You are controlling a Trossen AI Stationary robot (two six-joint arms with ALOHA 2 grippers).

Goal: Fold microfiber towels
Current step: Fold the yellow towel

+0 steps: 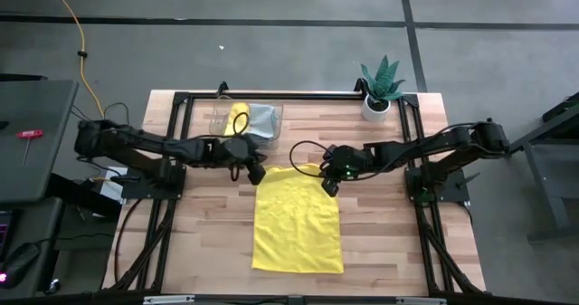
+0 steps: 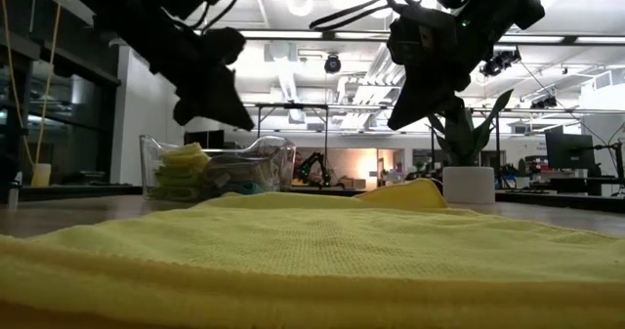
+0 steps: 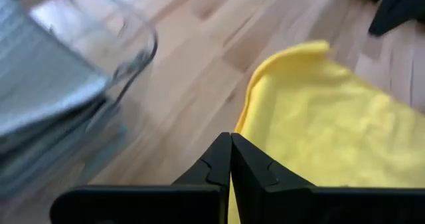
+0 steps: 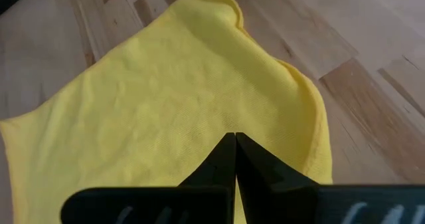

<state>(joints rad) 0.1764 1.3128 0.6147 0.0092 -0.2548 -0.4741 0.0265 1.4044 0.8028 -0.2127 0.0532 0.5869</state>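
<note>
A yellow towel (image 1: pixel 298 218) lies flat mid-table while the left gripper (image 1: pixel 257 173) and right gripper (image 1: pixel 330 187), fingers pressed together and empty, hover over its far corners, apparently poised to fold.

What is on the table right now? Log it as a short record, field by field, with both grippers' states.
spread towel: yellow towel lies open and flat on the wooden table, far edge slightly rumpled
tray: clear plastic tray at the far side, holding more towels, a grey one and a yellow one visible
plant: potted plant at the far right corner
left gripper: shut, empty, over the towel's far left corner
right gripper: shut, empty, over the towel's far right corner
fold: not yet begun
</note>
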